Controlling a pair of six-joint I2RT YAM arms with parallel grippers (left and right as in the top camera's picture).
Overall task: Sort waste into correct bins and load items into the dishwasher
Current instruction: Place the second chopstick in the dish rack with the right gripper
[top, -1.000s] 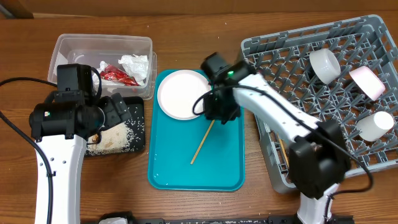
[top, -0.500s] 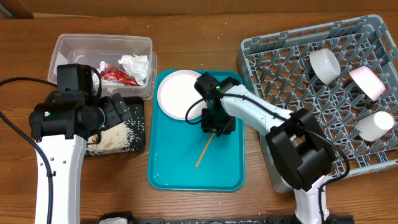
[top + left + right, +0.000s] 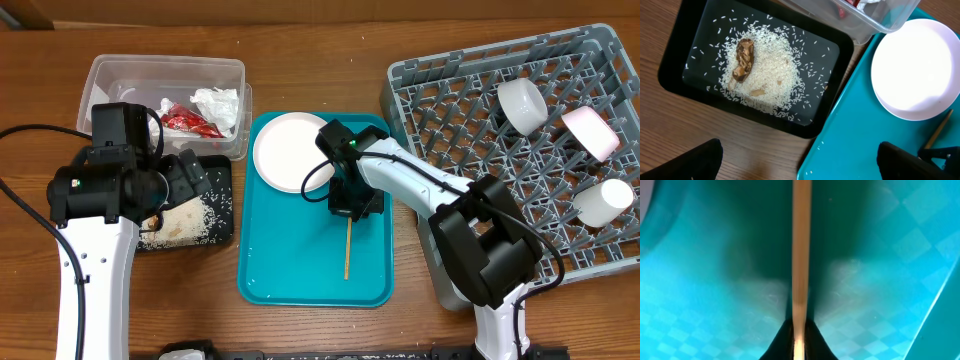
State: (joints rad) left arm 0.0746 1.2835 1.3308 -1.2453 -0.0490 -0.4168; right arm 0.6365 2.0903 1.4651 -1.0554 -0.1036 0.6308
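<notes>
My right gripper (image 3: 352, 206) is low over the teal tray (image 3: 280, 285), shut around the middle of a thin wooden chopstick (image 3: 347, 255) that points toward the tray's front edge. In the right wrist view the chopstick (image 3: 801, 255) runs straight up from between my shut fingertips (image 3: 800, 342). A white plate (image 3: 290, 150) lies on the tray's far left. My left gripper (image 3: 800, 167) hovers open above the black tray (image 3: 670, 70), holding nothing. Rice (image 3: 770, 75) and a brown scrap (image 3: 744, 59) lie in the black tray.
The clear tub (image 3: 110, 75) behind the black tray (image 3: 222, 232) holds a red wrapper (image 3: 190, 121) and white napkins (image 3: 216, 103). The grey dish rack (image 3: 450, 110) on the right carries three pale cups or bowls (image 3: 521, 103) along its far and right side.
My right gripper has shut on the chopstick. The chopstick swung from a diagonal to pointing straight at the tray's front edge. The left arm has not moved.
</notes>
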